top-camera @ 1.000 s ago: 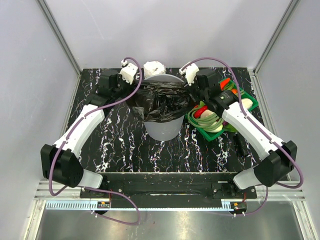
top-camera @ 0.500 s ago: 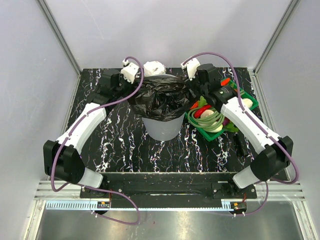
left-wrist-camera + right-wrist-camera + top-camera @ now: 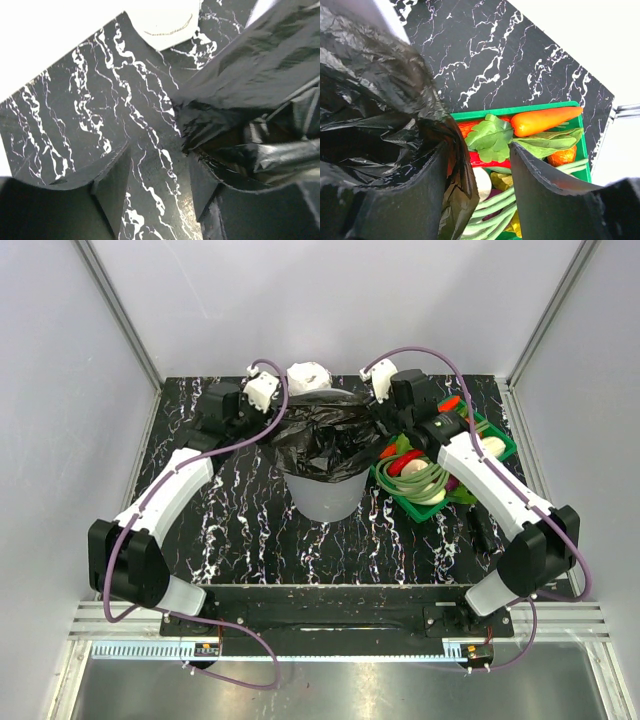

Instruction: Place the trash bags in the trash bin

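Observation:
The black trash bag [image 3: 325,435] lies crumpled over the mouth of the light-grey trash bin [image 3: 322,498], spilling over its rim. My left gripper [image 3: 274,424] stands open at the bag's left edge. In the left wrist view only marbled table shows between the fingers [image 3: 112,182], and the bag [image 3: 250,95] lies against the right one. My right gripper [image 3: 386,424] is open at the bag's right edge. In the right wrist view a flap of the bag [image 3: 380,100] hangs beside the left finger [image 3: 405,200].
A green basket [image 3: 503,445] of vegetables stands just right of the bin, under my right gripper; its rim [image 3: 520,110] and a carrot [image 3: 545,120] show there. A small white wrapped roll [image 3: 308,377] sits behind the bin. Grey walls close in the black marbled table [image 3: 250,530].
My left gripper has opened and let go of the bag. The right jaws have spread wider. The bag has sunk and settled over the bin's mouth.

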Robot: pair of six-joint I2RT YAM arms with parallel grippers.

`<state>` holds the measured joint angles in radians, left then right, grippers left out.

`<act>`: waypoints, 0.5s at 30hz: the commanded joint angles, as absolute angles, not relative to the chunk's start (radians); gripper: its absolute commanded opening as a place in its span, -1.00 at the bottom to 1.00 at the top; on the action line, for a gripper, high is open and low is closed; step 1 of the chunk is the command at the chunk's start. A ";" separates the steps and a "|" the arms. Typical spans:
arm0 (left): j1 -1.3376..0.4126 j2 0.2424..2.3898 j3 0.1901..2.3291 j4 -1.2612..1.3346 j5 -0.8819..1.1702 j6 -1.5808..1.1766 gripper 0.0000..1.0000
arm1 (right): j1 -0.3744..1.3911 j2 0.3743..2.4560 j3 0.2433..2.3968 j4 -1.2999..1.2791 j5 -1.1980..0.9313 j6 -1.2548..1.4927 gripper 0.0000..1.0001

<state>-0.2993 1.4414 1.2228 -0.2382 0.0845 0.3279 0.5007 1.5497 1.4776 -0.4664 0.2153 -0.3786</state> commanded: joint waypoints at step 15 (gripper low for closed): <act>-0.296 1.347 1.114 -0.198 0.132 0.351 0.94 | 0.492 1.494 1.401 -0.446 0.155 -0.371 0.54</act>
